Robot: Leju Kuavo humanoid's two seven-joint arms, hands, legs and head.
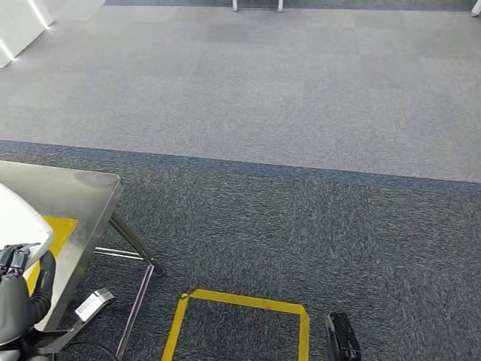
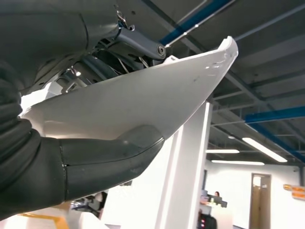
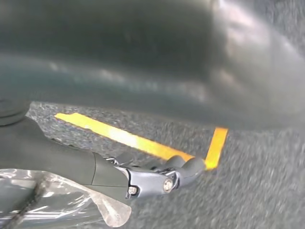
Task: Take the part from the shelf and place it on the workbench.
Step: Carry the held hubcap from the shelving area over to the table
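The part (image 1: pixel 19 222) is a white, curved, smooth shell at the lower left of the head view. My left hand (image 1: pixel 22 289) holds it from below, over the near corner of the steel workbench (image 1: pixel 74 195). In the left wrist view the thumb (image 2: pixel 107 157) presses against the underside of the white part (image 2: pixel 144 95), and the other fingers lie across its far side. My right hand (image 3: pixel 144 179) hangs over dark carpet with its fingers stretched out and nothing between them.
The workbench top carries a yellow patch (image 1: pixel 59 229), and its slanted metal legs (image 1: pixel 136 252) reach out onto the carpet. A yellow tape square (image 1: pixel 243 312) marks the floor, with a dark object (image 1: pixel 342 336) beside it. Open grey carpet (image 1: pixel 283 98) spreads ahead.
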